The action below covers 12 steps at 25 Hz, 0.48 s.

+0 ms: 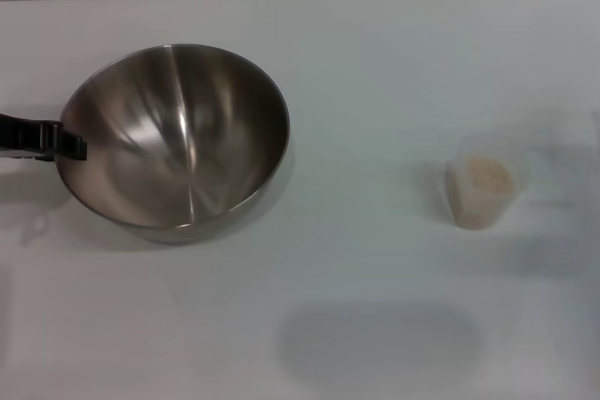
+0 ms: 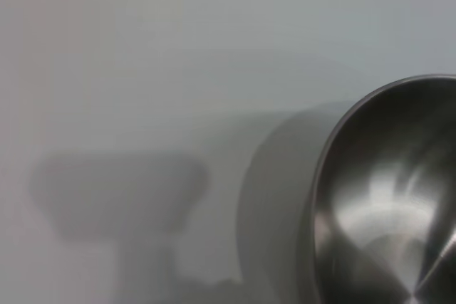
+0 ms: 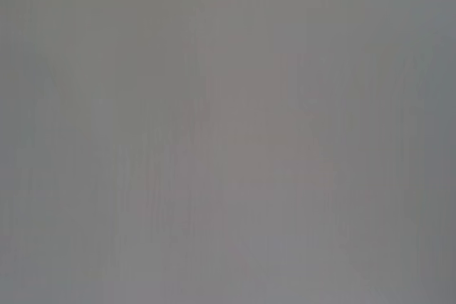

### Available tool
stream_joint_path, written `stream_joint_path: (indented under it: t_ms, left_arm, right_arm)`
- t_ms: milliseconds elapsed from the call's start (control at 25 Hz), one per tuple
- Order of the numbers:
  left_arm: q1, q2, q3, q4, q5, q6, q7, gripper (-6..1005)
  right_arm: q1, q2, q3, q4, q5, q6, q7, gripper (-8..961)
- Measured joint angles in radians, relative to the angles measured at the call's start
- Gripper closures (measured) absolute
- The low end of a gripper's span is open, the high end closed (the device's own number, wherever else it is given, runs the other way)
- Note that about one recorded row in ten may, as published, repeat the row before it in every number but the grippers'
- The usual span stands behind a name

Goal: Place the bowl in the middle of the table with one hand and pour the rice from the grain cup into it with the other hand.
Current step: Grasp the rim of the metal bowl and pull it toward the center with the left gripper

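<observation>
Head view: left claw (image 1: 70, 145) at table (image 1: 375, 63) left edge, closing on rim of bowl (image 1: 173, 138); bowl tilted, mouth facing front-right, sits left of table middle. Bowl lies directly right of claw. Grain cup (image 1: 483, 191) with rice (image 1: 487, 175) upright toward right edge, well apart from bowl. Right claw not visible; state unknown. Judgement: bowl needs shifting right toward middle.

Brushed silver bowl (image 1: 178, 138), plain white table (image 1: 375, 72), pale beige rice (image 1: 487, 175) in clear grain cup (image 1: 480, 196).
</observation>
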Motion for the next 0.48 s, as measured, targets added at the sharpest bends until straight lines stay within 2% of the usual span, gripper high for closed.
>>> stream_joint_path:
  t_ms: [240,320,480]
  left_arm:
    - [-0.009,0.001,0.001,0.016,0.005,-0.002,0.006,641]
    - [-0.009,0.001,0.001,0.016,0.005,-0.002,0.006,833]
    - [-0.009,0.001,0.001,0.016,0.006,-0.001,0.007,866]
  right_arm:
    - [0.001,0.0,0.0,0.0,0.001,-0.001,0.0,281]
    - [0.001,0.0,0.0,0.0,0.001,-0.001,0.0,281]
    - [0.001,0.0,0.0,0.002,0.0,-0.001,0.0,280]
